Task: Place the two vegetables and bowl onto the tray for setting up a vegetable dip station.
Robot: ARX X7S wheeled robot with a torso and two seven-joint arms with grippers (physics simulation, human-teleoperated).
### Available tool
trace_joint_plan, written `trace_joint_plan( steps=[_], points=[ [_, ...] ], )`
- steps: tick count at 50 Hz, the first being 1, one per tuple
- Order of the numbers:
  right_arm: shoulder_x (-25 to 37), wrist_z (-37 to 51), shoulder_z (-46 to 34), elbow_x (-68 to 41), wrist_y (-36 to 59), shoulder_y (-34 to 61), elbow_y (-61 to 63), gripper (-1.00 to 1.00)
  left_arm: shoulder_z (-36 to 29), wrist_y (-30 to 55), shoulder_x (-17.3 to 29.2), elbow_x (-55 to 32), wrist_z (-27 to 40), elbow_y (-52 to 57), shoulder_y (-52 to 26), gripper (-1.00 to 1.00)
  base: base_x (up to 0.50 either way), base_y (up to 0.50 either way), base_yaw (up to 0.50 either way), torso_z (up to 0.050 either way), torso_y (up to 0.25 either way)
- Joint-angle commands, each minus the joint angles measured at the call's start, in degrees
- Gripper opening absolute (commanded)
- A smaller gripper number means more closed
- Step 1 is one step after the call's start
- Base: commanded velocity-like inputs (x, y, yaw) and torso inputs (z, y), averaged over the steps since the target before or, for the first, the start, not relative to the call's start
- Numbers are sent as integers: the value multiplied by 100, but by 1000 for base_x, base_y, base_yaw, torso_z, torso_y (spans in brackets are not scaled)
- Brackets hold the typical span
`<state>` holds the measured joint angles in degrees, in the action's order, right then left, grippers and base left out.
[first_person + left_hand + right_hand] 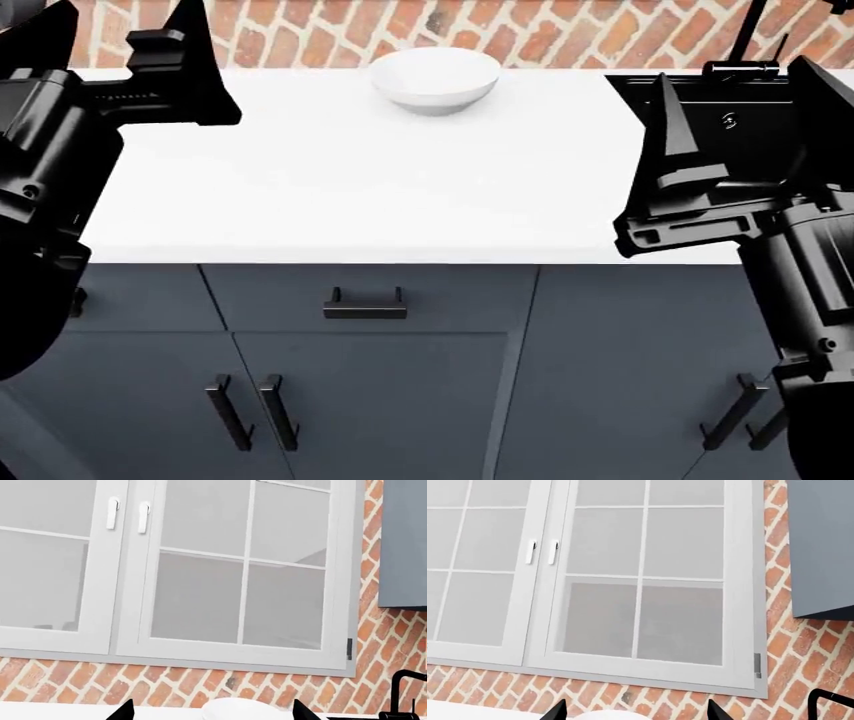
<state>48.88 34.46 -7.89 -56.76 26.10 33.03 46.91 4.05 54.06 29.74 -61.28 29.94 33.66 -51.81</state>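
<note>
While I look through the left wrist view, I see mostly a white-framed window (pixel 200 570) set in a brick wall (pixel 133 685), with a grey cabinet (pixel 403 545) to one side and a black faucet (pixel 403 690) at the edge. The left gripper (pixel 212 711) shows two dark fingertips (pixel 123 712) spread well apart, released, with the rim of the bowl (pixel 243 709) visible between them in the picture, farther off on the white counter.

From the head view, the bowl (pixel 435 79) sits on the white countertop (pixel 360 190) near the brick wall, with bare counter between it and both arms. My left gripper (pixel 127 60) is raised at the left, my right gripper (pixel 727 140) at the right, beside a dark sink (pixel 694 90). Dark cabinet doors (pixel 374 400) with black handles fill the lower part. I see no vegetables or tray here.

In the right wrist view, the same window (pixel 627 580), brick and grey cabinet (pixel 824 550) appear. The right gripper (pixel 637 711) has its tips (pixel 555 711) parted, holding nothing.
</note>
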Motion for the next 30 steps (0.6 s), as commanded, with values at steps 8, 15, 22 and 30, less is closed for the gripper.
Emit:
trace_joint_plan(
  steps=[8,15,22,30],
  points=[
    [-32,-65,5,39,12,-93,-2,100,-75,127,-24,10,141,-118,40,100,0,0,0,47,1],
    [-24,111,-123,255,172,-42,57,100,131,-172,-117,-78,8,68,211,100,0,0,0,3,0],
    [-593,173,-91,585,-443,-563,-74,100,182,-871,-498,391,-164,398,1041,100,0,0,0,0,0],
    [-1163,-332,-581,1694,-1318,-1341,-502,100,-382,-2103,-1045,1662,-852,-161,2423,100,0,0,0,0,0]
  ],
)
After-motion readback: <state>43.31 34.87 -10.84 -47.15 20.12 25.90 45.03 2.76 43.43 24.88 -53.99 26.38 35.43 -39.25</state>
